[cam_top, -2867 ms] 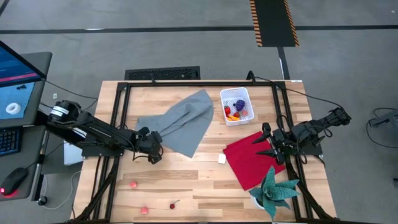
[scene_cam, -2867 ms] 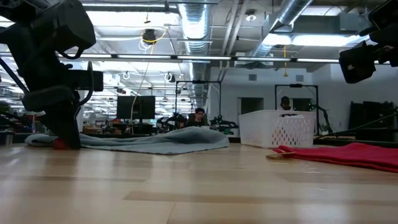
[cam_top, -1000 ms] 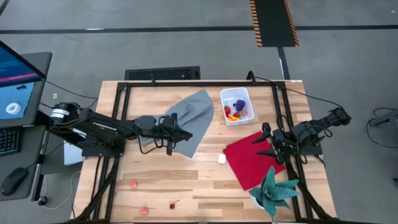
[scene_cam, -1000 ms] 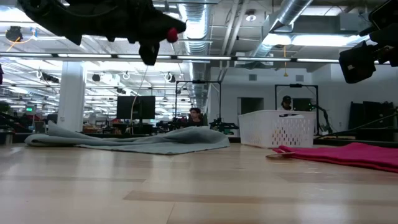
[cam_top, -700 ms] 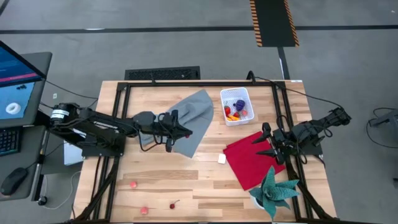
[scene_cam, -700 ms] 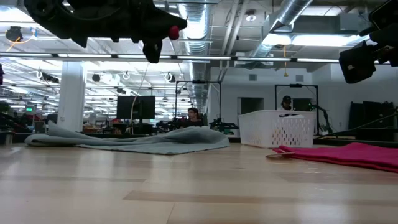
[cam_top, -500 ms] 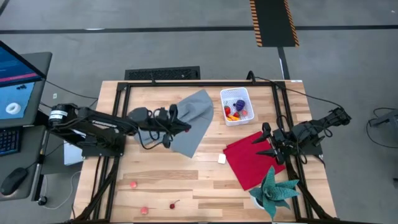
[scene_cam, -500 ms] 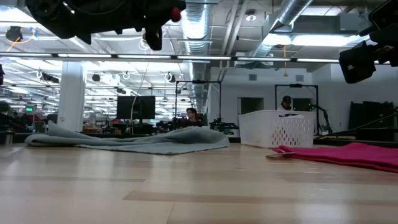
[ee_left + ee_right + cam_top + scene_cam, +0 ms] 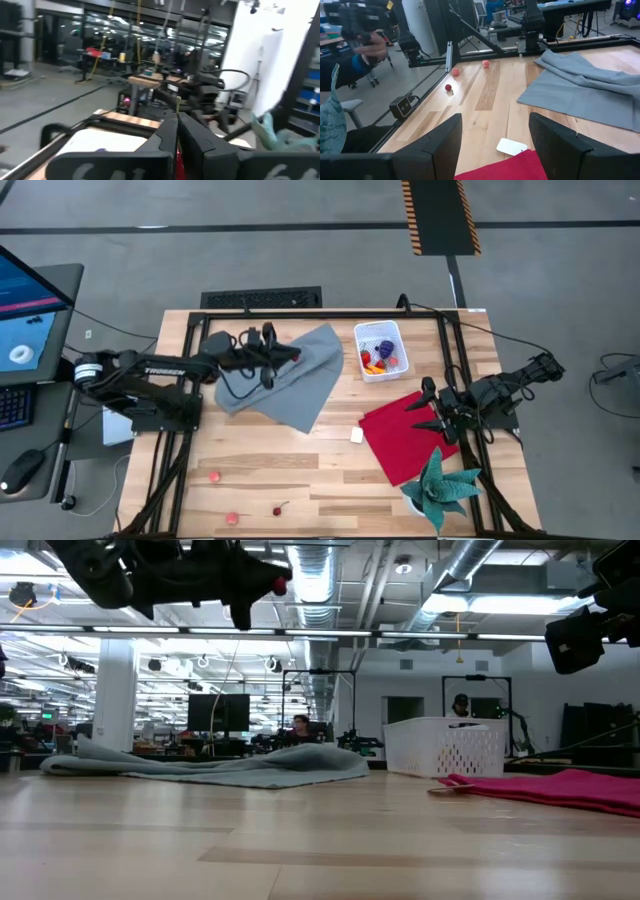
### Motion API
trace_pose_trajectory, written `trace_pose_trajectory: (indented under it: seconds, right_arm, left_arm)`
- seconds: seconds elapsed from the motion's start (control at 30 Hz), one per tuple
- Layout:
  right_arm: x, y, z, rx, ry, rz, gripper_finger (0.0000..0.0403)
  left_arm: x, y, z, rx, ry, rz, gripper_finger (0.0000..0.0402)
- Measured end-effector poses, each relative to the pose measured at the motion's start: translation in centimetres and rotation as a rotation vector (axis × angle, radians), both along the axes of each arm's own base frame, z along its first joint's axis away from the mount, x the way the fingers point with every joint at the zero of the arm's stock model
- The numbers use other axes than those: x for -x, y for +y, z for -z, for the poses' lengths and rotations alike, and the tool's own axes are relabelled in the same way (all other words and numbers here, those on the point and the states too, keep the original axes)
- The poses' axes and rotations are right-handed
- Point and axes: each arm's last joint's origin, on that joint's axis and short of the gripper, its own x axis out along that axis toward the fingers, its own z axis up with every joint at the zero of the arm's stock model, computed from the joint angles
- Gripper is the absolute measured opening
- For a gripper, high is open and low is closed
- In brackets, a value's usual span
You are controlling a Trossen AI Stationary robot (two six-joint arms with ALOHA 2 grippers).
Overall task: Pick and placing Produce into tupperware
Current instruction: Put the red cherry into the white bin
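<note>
My left gripper point(image 9: 288, 356) is raised high over the grey cloth point(image 9: 296, 380), to the left of the tupperware, and is shut on a small red produce piece point(image 9: 283, 584). The tupperware point(image 9: 381, 350), a white perforated tub, stands near the far edge. It holds red, yellow and purple produce point(image 9: 378, 358). Three more red pieces point(image 9: 214, 476) lie near the table's near-left corner. My right gripper point(image 9: 427, 408) waits open over the red cloth point(image 9: 405, 436). My left gripper pinches the small red piece point(image 9: 176, 161) between its two fingertips point(image 9: 167, 136). The fingers lie about level and point toward the table's right. A thin stem point(image 9: 178, 104) sticks out past the tips. The piece is lifted clear, well above the grey cloth.
A small white cube point(image 9: 356, 435) lies on the wood between the two cloths. A green toy plant point(image 9: 441, 485) stands at the near-right corner. A black frame point(image 9: 190, 380) runs along the table's sides. Bare wood lies between the grey cloth and the near edge.
My left gripper, still shut on the red piece and now raised, has swung toward the table's far edge over the grey cloth, rising a lot. The right arm has kept still.
</note>
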Motion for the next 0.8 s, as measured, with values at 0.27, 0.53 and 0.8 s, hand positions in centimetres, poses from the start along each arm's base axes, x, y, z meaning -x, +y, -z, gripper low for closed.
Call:
trace_pose_trajectory:
  seconds: [0.27, 0.53, 0.8]
  right_arm:
    - [0.0, 0.0, 0.0, 0.0, 0.0, 0.0, 0.0254]
    - [0.0, 0.0, 0.0, 0.0, 0.0, 0.0, 0.0254]
    - [0.0, 0.0, 0.0, 0.0, 0.0, 0.0, 0.0254]
  left_arm:
    - [1.7, 4.2, 0.2, 0.059, 0.018, -0.094, 0.0]
    - [3.4, 7.2, 0.0, 0.071, 0.021, -0.168, 0.0]
    - [2.3, 10.8, -2.0, 0.111, 0.048, -0.164, 0.0]
